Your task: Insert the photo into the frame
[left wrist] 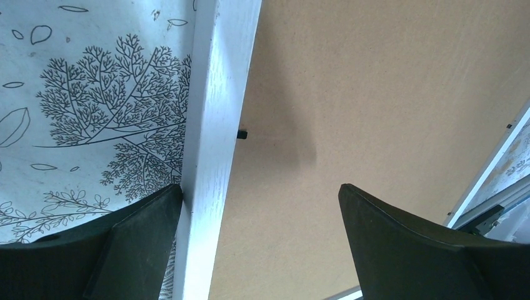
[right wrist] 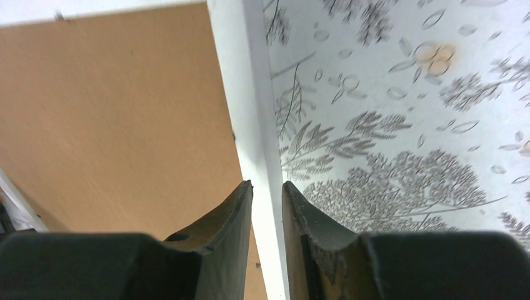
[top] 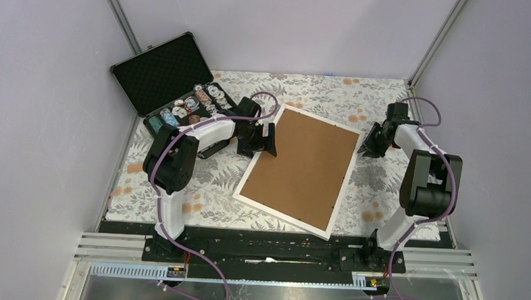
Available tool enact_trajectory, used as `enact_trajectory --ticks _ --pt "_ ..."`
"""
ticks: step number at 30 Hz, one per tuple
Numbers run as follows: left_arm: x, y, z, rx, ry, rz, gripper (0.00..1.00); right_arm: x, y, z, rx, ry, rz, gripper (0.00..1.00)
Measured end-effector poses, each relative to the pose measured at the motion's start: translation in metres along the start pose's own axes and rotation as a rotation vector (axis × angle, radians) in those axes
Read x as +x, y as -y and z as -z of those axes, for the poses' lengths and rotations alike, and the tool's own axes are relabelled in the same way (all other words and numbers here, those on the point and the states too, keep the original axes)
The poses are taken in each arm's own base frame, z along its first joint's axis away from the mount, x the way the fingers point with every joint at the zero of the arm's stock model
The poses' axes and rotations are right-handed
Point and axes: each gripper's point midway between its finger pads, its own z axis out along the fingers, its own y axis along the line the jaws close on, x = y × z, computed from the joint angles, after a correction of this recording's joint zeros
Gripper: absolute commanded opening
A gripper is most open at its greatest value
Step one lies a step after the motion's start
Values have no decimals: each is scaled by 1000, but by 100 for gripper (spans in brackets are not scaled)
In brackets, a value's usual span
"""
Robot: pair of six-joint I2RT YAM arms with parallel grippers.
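- The right gripper [right wrist: 267, 187] was seen pinched down on the right-hand rail of the frame [right wrist: 247, 94]. One finger was pressed against the inner edge by the board, the other against the outer edge by the cloth, with only the white rail left between them.
- The left gripper [left wrist: 260, 187] was held wide apart and nothing was gripped. The frame's left rail was straddled loosely: the outer finger was parked right against the rail on the cloth side, and the inner finger was hung over the board, well clear of the rail.
- A small black tab [left wrist: 242, 134] was spotted at the inner edge of that left rail.
- The frame was laid flat and back-side up in the middle of the table between the two arms, turned a bit askew, with the brown backing board [top: 301, 166] sat inside it.
- Everything was laid on a floral tablecloth [top: 200, 181].
- Off at the far left corner, an open black foam-lined case [top: 161, 71] was parked, with poker chips [top: 197, 103] lined up in its lower half, apart from the frame.
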Motion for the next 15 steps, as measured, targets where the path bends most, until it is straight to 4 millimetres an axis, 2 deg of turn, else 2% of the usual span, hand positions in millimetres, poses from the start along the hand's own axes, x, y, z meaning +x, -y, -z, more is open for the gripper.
enact_trajectory --ticks 3,5,12,15 --pt "0 0 0 0 0 1 99 -16 2 -2 -8 20 -20 29" --pt "0 0 0 1 0 2 99 -21 3 -5 -8 20 -26 29" --pt "-1 2 0 14 1 5 99 -20 -1 -24 -30 -31 -26 30" --pt "-1 3 0 17 1 8 99 -20 -2 -26 -41 -37 -21 31"
